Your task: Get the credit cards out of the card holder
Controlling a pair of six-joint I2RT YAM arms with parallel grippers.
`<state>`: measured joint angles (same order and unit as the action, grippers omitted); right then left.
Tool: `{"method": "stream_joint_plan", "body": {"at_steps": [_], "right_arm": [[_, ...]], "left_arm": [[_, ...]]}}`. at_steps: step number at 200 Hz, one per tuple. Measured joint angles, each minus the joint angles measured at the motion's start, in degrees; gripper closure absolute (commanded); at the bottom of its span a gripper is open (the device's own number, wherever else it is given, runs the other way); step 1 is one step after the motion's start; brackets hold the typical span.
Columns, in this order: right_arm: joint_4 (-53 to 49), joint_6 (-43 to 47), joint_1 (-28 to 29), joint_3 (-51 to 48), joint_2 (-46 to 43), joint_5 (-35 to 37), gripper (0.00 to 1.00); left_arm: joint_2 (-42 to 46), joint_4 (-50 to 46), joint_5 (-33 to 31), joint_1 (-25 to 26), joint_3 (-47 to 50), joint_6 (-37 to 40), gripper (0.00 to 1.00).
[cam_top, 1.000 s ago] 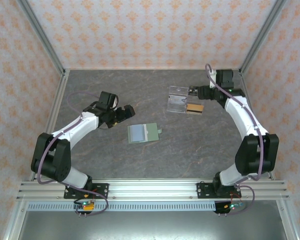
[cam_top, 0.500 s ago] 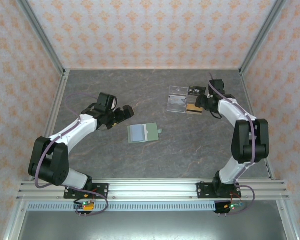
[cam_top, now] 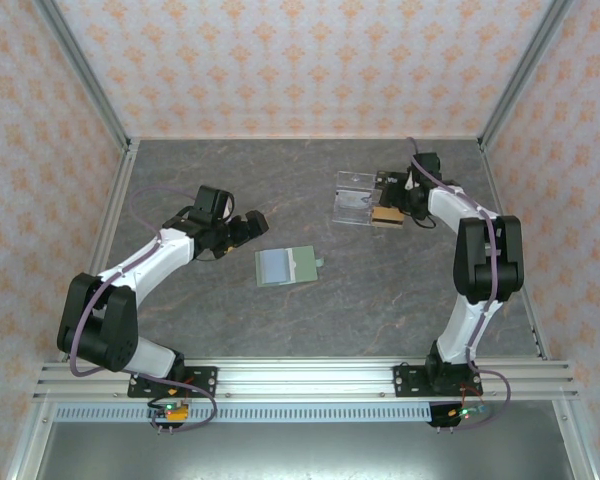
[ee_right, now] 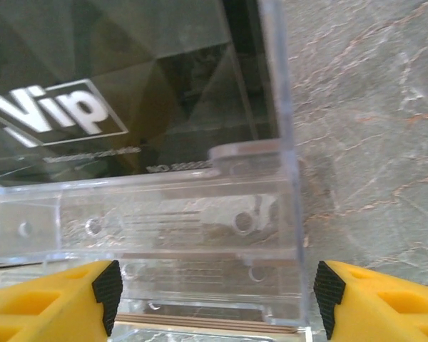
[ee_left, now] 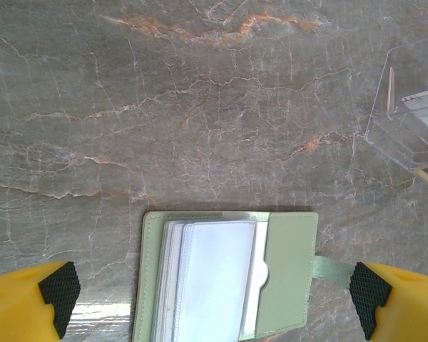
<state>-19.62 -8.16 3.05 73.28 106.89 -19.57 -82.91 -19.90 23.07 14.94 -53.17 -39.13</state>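
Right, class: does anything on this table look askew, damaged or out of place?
Nothing damaged or spilled. The card holder lies open, slightly skewed, its strap sticking out; a dark VIP card shows through the clear stand.

card holder (ee_left: 228,278): bottom cut off | dark card (ee_right: 128,71) small print: unreadable

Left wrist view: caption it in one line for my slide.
Open left claw above the unfolded sage-green card holder on the marbled table, clear acrylic stand at the right edge.
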Motion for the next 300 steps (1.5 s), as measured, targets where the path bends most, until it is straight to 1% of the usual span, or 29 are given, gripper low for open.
{"method": "stream_joint_plan", "body": {"at_steps": [24, 49, 75, 119, 145, 172, 186, 212, 241, 266, 281, 300], "right_arm": [[1.0, -1.3, -0.1, -0.5, 0.0, -3.3, 0.3], [3.3, -3.1, 0.0, -3.3, 0.0, -7.1, 0.31], [5.1, -5.0, 1.6, -5.5, -0.9, -8.5, 0.31], [7.1, -8.7, 9.4, -7.8, -2.6, -7.4, 0.33], [8.3, -11.7, 12.6, -9.4, -3.9, -5.9, 0.3], [8.6, -14.8, 13.0, -11.1, -5.9, -3.6, 0.22], [8.5, -15.9, 13.0, -11.7, -7.5, -1.7, 0.2], [8.3, -15.8, 12.9, -11.8, -9.6, 0.3, 0.21], [7.3, -13.6, 12.9, -11.8, -9.8, -0.9, 0.24], [6.1, -12.2, 13.4, -11.6, -9.9, -1.6, 0.25], [4.8, -11.7, 14.9, -11.6, -10.6, -1.0, 0.24], [3.1, -11.3, 18.5, -11.6, -12.5, 0.9, 0.24]], "left_arm": [[-0.3, 0.0, 0.0, 0.0, 0.0, 0.0, 0.0], [-0.9, 0.0, 0.0, 0.0, 0.0, 0.0, 0.0], [-0.9, 0.2, 0.0, 0.0, 0.0, 0.0, 0.0], [-1.0, 1.2, 0.0, 0.0, 0.0, -0.1, 0.0], [-1.0, 1.4, 0.0, 0.0, 0.1, -0.1, 0.0], [-1.3, 1.6, 0.1, 0.0, 0.4, -0.5, 0.0], [-1.7, 1.7, 0.3, 0.0, 0.4, -0.5, 0.0], [-1.9, 2.0, 0.5, 0.0, 0.9, -0.7, 0.0], [-2.0, 2.7, 0.6, 0.0, 1.3, -1.4, 0.0], [-3.3, 3.9, 1.0, 0.3, 1.2, -1.6, 0.02], [-4.7, 4.3, 1.1, 0.7, 1.2, -2.0, 0.03], [-5.5, 4.3, 1.2, 1.2, 1.2, -2.4, 0.03]]}}
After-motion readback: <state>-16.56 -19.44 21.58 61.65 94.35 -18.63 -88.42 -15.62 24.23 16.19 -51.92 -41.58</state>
